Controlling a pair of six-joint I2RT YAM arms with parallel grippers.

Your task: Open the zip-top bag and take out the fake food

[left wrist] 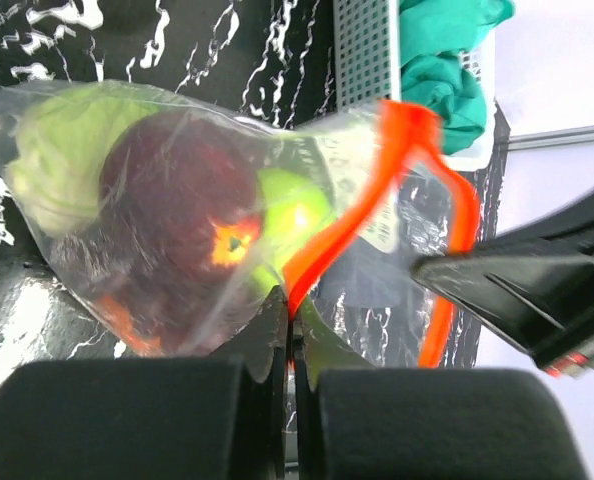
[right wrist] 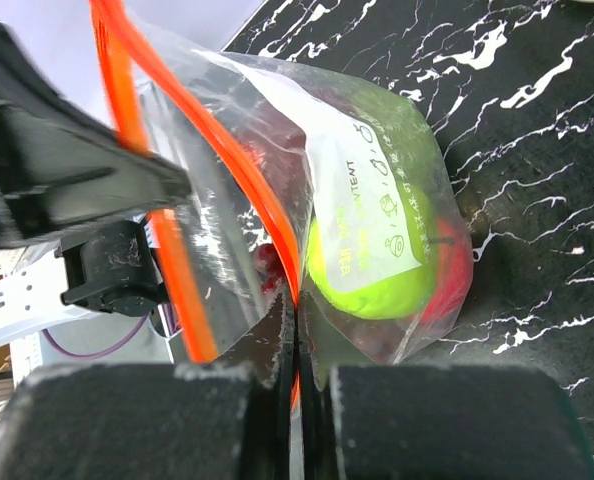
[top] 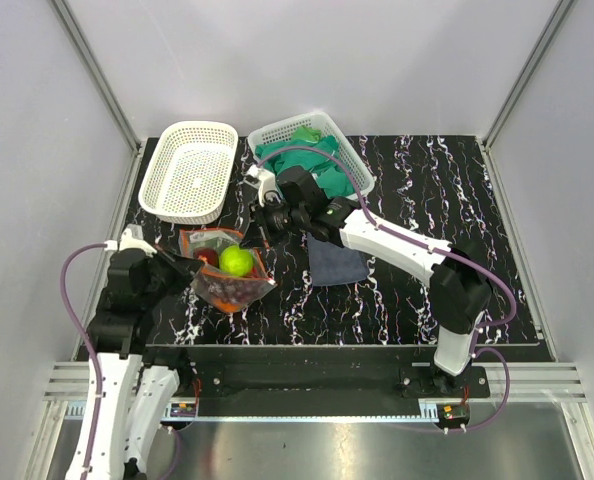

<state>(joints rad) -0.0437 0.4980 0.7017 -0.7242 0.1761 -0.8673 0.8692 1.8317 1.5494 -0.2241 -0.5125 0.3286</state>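
Observation:
The zip-top bag [top: 229,272] is held up between both arms, left of the table's middle. Its orange-red zip strip [left wrist: 349,225] is parted into two bands. My left gripper [left wrist: 292,310] is shut on one band, and in the top view it [top: 191,268] sits at the bag's left side. My right gripper [right wrist: 295,305] is shut on the other band, at the bag's far right corner [top: 255,232]. The fake food is still inside: a green apple [right wrist: 377,262], a dark red apple [left wrist: 177,190], a pale green cabbage [left wrist: 62,160] and something dark purple at the bottom.
An empty white basket [top: 189,170] stands at the back left. Beside it, a second white basket [top: 277,133] holds green cloths [top: 312,155]. A dark grey-blue cloth [top: 335,262] lies flat under the right arm. Grey walls enclose the table.

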